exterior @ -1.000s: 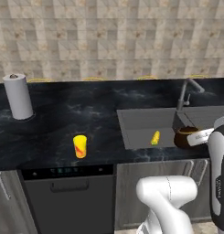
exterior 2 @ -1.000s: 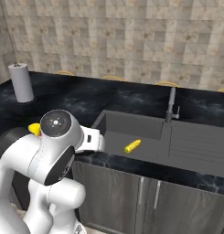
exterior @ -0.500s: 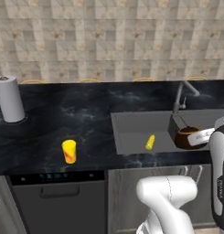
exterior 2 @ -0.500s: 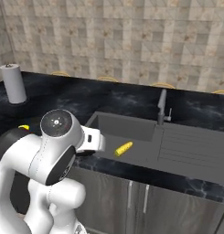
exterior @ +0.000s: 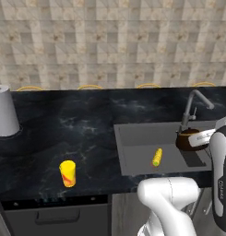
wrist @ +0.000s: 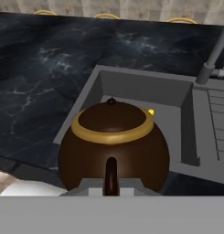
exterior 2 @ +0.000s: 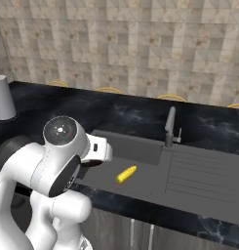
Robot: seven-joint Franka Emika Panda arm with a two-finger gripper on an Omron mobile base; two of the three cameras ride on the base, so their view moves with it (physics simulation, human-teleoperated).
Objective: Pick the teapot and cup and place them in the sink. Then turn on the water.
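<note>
My gripper (wrist: 111, 185) is shut on the thin handle of the dark-brown teapot (wrist: 113, 141), a squat pot with a gold rim and a lid knob. I hold the teapot (exterior: 188, 139) by the front left part of the sink (exterior: 133, 138), well short of the tap (exterior: 193, 103). In the hand view the grey sink (wrist: 145, 89) lies behind the pot. The yellow cup (exterior: 67, 173) with a red mark stands upright on the black counter, left of the sink and near the front edge. No water runs from the tap (exterior 2: 169, 126).
A knobbly yellow elongated item (exterior: 157, 157) lies on the sink floor and appears again in the right base view (exterior 2: 126, 174). A paper towel roll (exterior: 4, 110) stands at the counter's far left. A ribbed drainboard (exterior 2: 204, 171) lies right of the basin. The tiled wall runs behind.
The whole scene has shifted in both base views, so the base has driven. The teapot stays held in the shut gripper by the sink.
</note>
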